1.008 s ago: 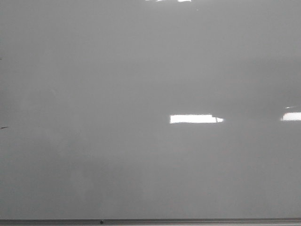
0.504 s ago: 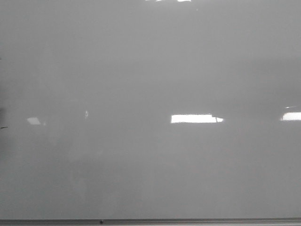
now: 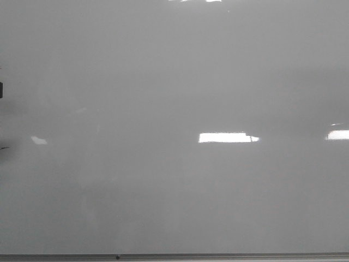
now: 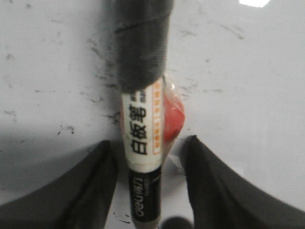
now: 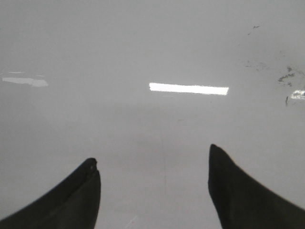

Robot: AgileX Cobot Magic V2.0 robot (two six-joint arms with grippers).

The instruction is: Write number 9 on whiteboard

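Observation:
The whiteboard [image 3: 174, 82] fills the front view, glossy grey with bright reflections and a thin grey bottom frame [image 3: 218, 256]. No number 9 shows on it. In the left wrist view my left gripper [image 4: 148, 141] holds a marker [image 4: 142, 143] with a white label, a black barrel and a dark taped end that points away from the board [image 4: 248, 71]. A red lump [image 4: 172, 114] sits beside the marker. My right gripper [image 5: 152, 154] is open and empty, facing bare board [image 5: 143, 47]. Neither gripper shows clearly in the front view.
A short dark tick mark [image 3: 4, 147] lies at the left edge of the board. A dark piece [image 3: 1, 90] pokes in at the left edge above it. Old ink specks [image 4: 66, 129] dot the board near the marker, and more specks [image 5: 288, 76] lie beside the right gripper.
A dark piece has come in at the left edge of the front view and moved upward. A small light reflection has appeared at the left of the board.

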